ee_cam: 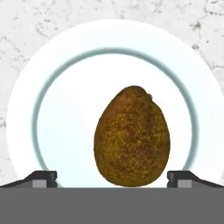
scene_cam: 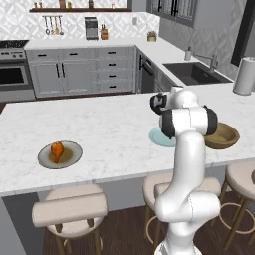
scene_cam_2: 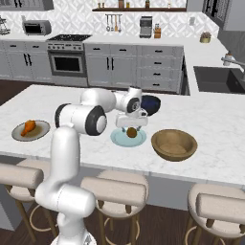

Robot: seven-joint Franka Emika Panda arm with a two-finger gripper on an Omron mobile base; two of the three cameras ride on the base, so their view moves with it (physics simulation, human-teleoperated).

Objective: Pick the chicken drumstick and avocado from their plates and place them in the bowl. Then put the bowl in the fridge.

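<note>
Gripper [ee_cam: 112,179]: mine, fingers spread, empty, poised directly above the avocado [ee_cam: 131,138] on the teal plate [ee_cam: 57,105]. Avocado sits between my fingertips, short axis crossing the gap.

Even, bright rendered light throughout; no harsh shadows on the marble counter [scene_cam: 109,129]. Base views slightly soft and low-resolution. Hand view washes the pale plate [ee_cam: 52,109] near white at centre frame; avocado [ee_cam: 131,138] stays sharp.
</note>
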